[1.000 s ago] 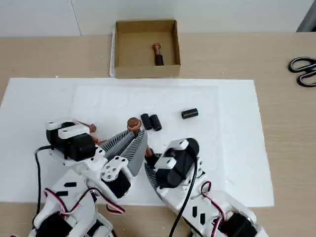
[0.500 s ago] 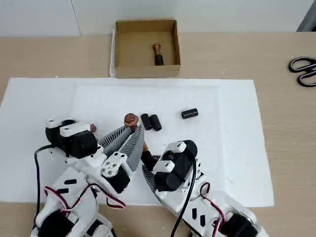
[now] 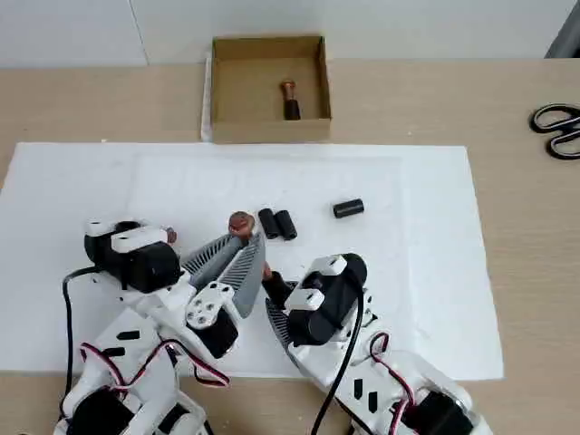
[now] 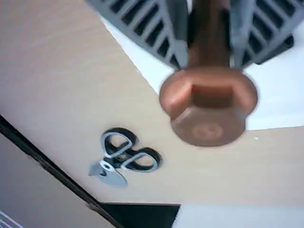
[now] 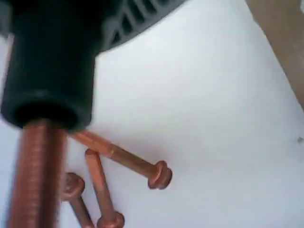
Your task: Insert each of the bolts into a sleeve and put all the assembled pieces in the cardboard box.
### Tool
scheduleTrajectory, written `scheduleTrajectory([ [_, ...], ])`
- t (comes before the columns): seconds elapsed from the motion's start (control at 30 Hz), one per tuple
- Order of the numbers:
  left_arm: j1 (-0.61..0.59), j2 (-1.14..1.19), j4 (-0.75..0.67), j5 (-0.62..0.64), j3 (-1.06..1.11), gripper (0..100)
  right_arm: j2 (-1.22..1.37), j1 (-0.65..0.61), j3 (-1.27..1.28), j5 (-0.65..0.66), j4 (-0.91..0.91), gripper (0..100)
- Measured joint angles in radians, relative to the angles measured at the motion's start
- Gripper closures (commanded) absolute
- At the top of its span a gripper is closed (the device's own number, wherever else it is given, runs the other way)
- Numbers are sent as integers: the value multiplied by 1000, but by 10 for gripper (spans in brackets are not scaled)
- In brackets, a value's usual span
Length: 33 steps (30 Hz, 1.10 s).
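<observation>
Left gripper (image 3: 245, 237) clamps a copper bolt (image 4: 207, 107) by its shaft, head toward the cardboard box (image 3: 217, 91). The right gripper (image 3: 273, 284), just behind, grips a black sleeve (image 5: 50, 71) with a copper shaft in its mouth. One assembled piece (image 3: 290, 98) lies inside the box. Three loose sleeves (image 3: 276, 223) lie between the box and the grippers, and the loose bolts (image 5: 118, 159) lie farther from the box.

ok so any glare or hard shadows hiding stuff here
High view: even light, soft shadows by the loose sleeves and inside the cardboard box. Left wrist view: no glare on the held bolt's head. Right wrist view: only faint shadows under the loose bolts.
</observation>
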Motion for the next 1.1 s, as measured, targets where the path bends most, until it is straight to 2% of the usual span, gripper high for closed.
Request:
scheduleTrajectory([
  [0.4,25,6,11,46,3,994,-2,3,-3,0,0,995],
  [0.53,28,6,52,49,3,994,-2,11,-8,0,-25,995],
  [0.7,31,2,97,49,3,994,0,12,-6,57,-37,995],
  [0.93,32,0,92,51,40,994,2,15,-3,66,-37,995],
  [1.1,84,-2,89,51,78,994,3,21,-2,66,-35,995],
])
